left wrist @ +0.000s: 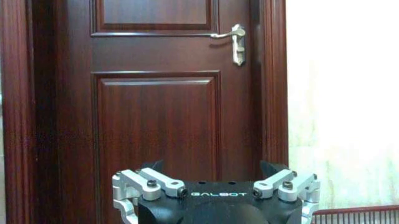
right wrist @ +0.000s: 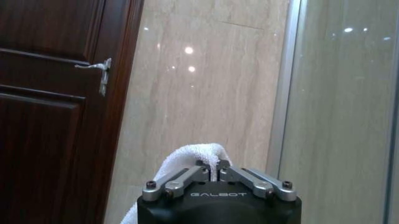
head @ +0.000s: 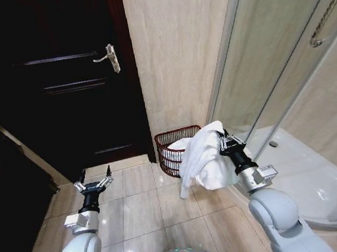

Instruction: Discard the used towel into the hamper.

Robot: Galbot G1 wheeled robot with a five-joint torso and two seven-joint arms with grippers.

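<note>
A: Landmark for this entry is the hamper (head: 176, 151). Count the big items first.

B: One dark wooden door (head: 58, 78), on the robot's left of the hamper, with one lever handle (head: 108, 58). One glass shower screen (head: 283, 56), on the robot's right of the hamper. One tiled floor (head: 142, 209) under it; the hamper stands on it against the beige wall.

A: Hampers and towels?

B: One hamper, two white cloths, one of them in the hamper. The other, the towel, hangs in folds just to the robot's right of the hamper, its edge overlapping the rim in the head view, not inside it.

A: Grippers?

B: Two. The right gripper (head: 222, 136) is clamped on the towel's top, above and right of the hamper. The left gripper (head: 93, 177) is well left of the hamper, in front of the door, fingers spread, holding nothing.
</note>
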